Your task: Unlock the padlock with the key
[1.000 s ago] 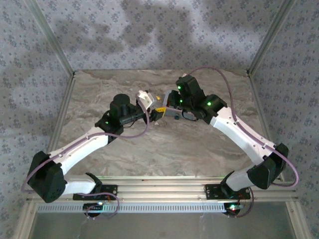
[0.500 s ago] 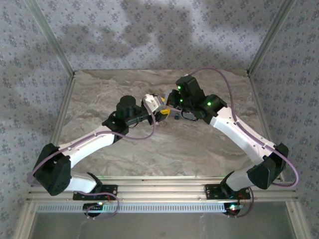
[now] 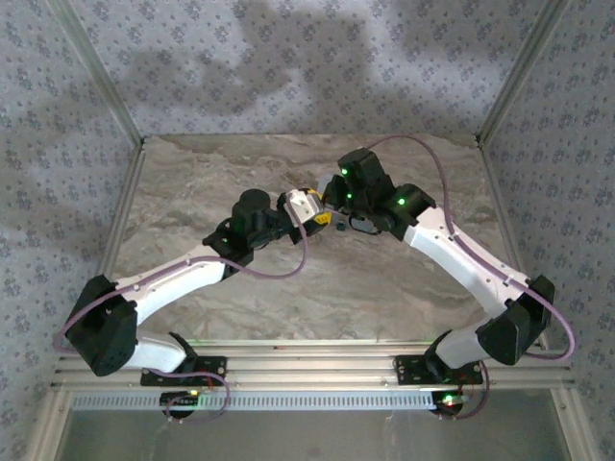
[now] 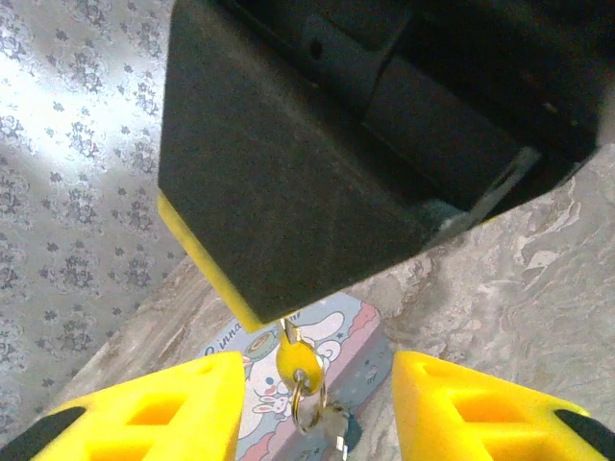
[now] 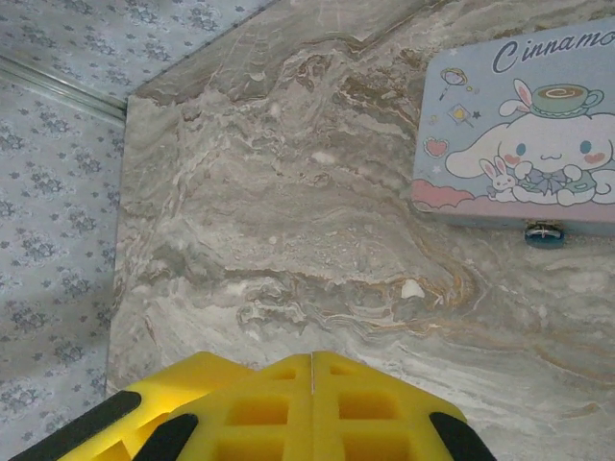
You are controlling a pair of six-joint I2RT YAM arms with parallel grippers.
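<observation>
My left gripper [image 4: 317, 415] hangs open, its yellow fingers [image 4: 144, 418] on either side of a small yellow-headed metal key [image 4: 298, 363] with a ring dangling under it. My right gripper [image 5: 312, 382] is pinched shut on that key's blade. Below lies a pale blue cartoon-printed box [image 5: 519, 115] on the beige marbled table [image 5: 288, 240]. The tiny dark blue padlock [image 5: 544, 232] sits against the box's edge.

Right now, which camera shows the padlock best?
The right wrist view: the padlock sits unobstructed at the box's edge, near enough to show blue body and metal. The top view makes it a dark speck. In the left wrist view, below the key, I cannot tell it apart.
</observation>
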